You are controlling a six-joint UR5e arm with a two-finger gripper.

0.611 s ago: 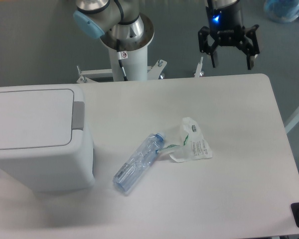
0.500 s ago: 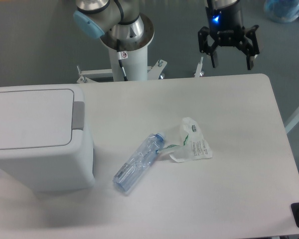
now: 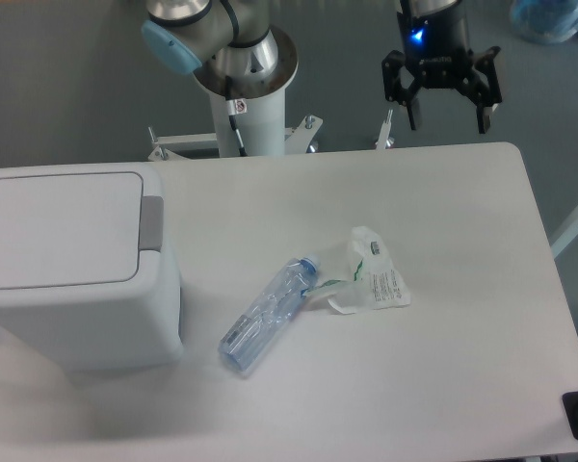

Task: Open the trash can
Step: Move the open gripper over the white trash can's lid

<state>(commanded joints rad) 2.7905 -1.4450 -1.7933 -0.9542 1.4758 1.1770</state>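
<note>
The trash can (image 3: 72,269), a large white boxy bin, stands at the table's left side. Its flat white lid (image 3: 58,229) lies shut, with the grey push tab (image 3: 151,222) on its right edge. My gripper (image 3: 448,119) hangs high above the table's far right edge, well away from the can. Its two black fingers are spread wide apart and hold nothing.
A clear plastic bottle (image 3: 268,314) with a blue cap lies on its side mid-table. A crumpled clear wrapper (image 3: 371,274) rests just right of it. The arm's white base column (image 3: 246,91) stands behind the far table edge.
</note>
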